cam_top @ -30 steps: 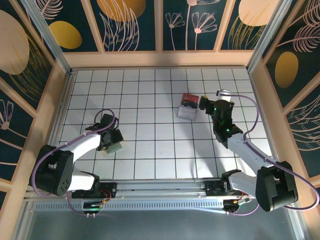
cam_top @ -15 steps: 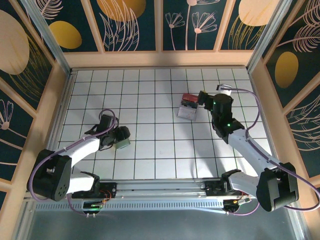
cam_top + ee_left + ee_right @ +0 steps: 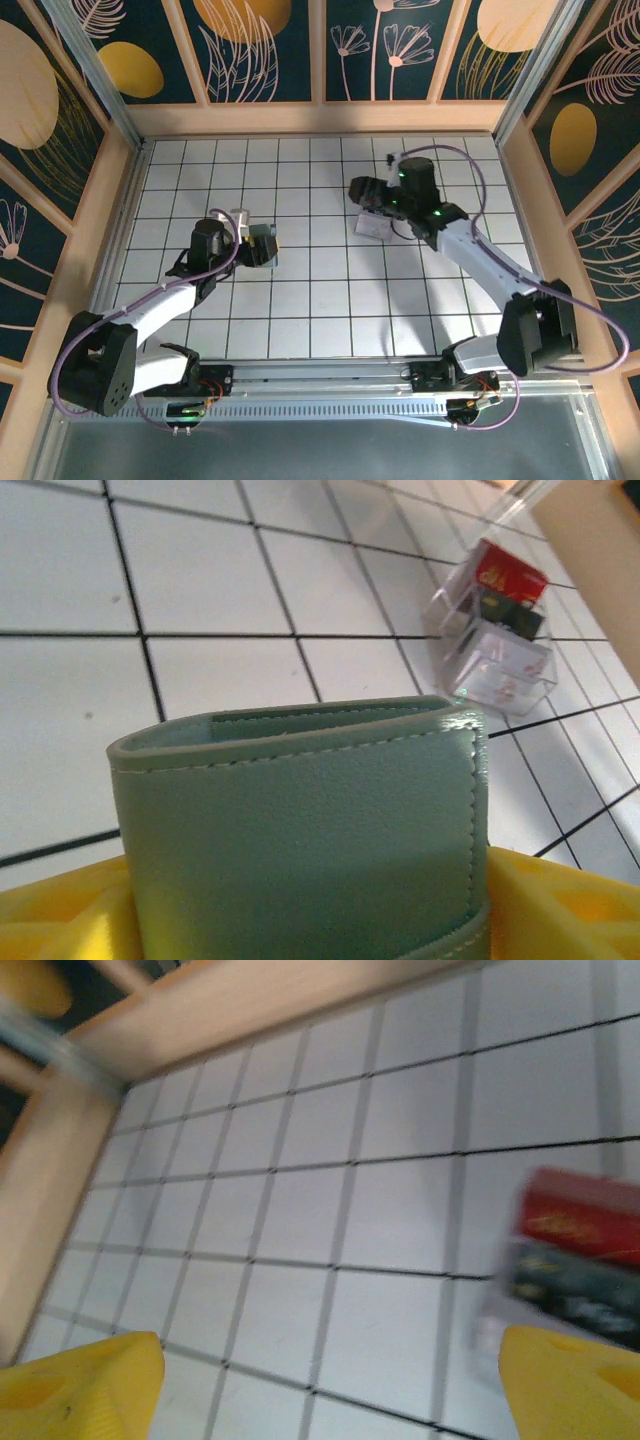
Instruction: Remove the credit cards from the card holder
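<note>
Card holder (image 3: pixel 300 820), one, in left claw (image 3: pixel 254 243); one clear box (image 3: pixel 495 645)

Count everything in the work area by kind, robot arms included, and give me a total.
Robot arms: 2, the left arm and the right arm
Card holder: 1
Clear plastic box: 1
Packs inside the box: 3, a red pack, a dark pack and a whitish pack
Total: 7
</note>
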You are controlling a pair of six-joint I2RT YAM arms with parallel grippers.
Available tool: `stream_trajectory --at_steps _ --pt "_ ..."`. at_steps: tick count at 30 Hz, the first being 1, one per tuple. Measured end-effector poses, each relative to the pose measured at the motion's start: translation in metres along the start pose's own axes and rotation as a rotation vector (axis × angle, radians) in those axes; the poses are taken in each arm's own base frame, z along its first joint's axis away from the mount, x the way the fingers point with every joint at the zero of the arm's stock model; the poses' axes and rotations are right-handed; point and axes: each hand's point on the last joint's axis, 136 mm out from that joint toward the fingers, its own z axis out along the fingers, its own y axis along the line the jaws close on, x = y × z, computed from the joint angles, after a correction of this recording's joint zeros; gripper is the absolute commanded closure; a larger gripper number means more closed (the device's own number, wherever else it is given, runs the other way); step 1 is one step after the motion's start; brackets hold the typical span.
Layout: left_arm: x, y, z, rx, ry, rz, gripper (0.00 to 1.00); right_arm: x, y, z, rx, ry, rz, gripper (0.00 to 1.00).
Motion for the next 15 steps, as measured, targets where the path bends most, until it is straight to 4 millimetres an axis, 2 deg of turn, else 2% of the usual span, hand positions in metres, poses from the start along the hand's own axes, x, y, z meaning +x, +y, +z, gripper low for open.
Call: stream_trajectory --at_steps 3,7,11,15 --pt "-0.007 -0.01 -0.006 0.047 -0.058 0.084 0.3 0.016 0.04 0.02 -0.107 0.093 -0.022 0.17" --pt "-0.025 -0.024 -0.013 0.093 -0.147 0.186 0.3 0.035 0.079 0.04 -0.217 0.19 -0.041 0.19" --pt "-0.04 -0.033 -0.017 0.116 -0.214 0.263 0.3 0.057 0.105 0.05 -0.3 0.273 -0.057 0.19" --pt "-0.044 -0.036 -0.016 0.122 -0.229 0.301 0.3 0.072 0.125 0.049 -0.368 0.321 -0.07 0.15"
